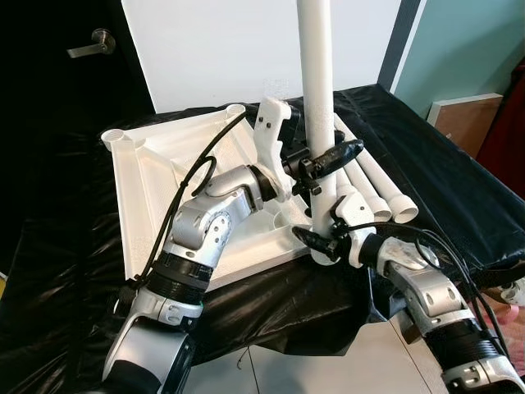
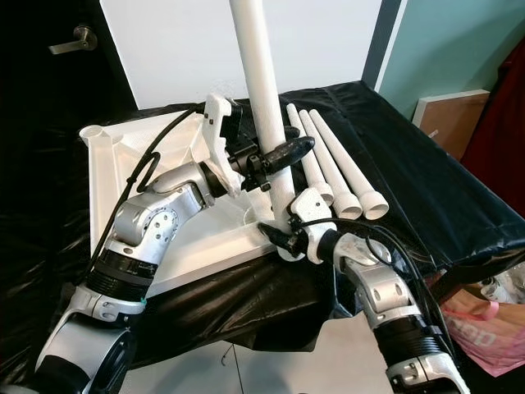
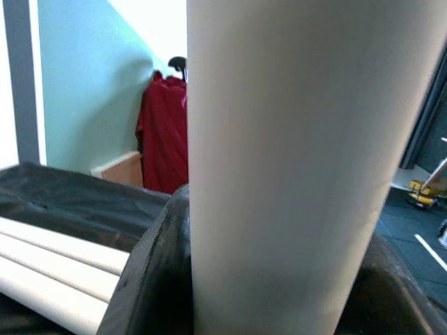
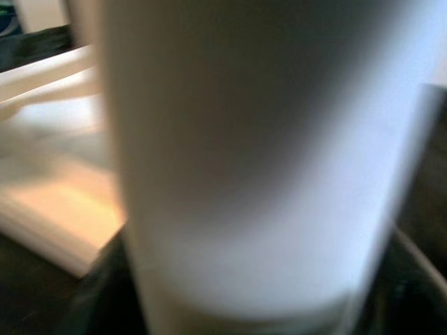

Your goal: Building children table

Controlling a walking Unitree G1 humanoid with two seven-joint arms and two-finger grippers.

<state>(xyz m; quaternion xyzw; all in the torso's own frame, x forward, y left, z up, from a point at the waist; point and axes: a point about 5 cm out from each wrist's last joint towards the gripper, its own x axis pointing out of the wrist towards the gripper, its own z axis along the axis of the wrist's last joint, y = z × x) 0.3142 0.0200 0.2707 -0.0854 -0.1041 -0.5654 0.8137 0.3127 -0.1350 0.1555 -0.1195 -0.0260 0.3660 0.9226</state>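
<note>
A: So, where is the white leg (image 1: 316,90)?

B: Upright, its lower end at the near right corner of the upside-down white tabletop (image 1: 156,176), which lies flat on the black-covered table (image 1: 426,164).

A: And the left gripper (image 1: 328,158)?

B: It has the leg partway up, its black fingers (image 1: 344,151) clamped on either side of the tube. The left wrist view shows the tube pressed between the dark pads, with a teal wall and a red garment (image 3: 162,132) beyond.

A: The right gripper (image 1: 321,240)?

B: Lower down, near the foot of the same leg, just above the tabletop corner. Its fingers are closed round the tube too; the right wrist view is blurred, but the white tube sits tight between them.

A: Any other parts about?

B: Three spare legs (image 2: 340,176) lie side by side on the black cover just right of the tabletop, flared ends toward the near edge. An open corner socket (image 1: 115,137) shows at the far left of the tabletop. A white panel (image 1: 213,49) leans behind the table, and a dark door with a lever handle (image 1: 92,45) stands at far left.
</note>
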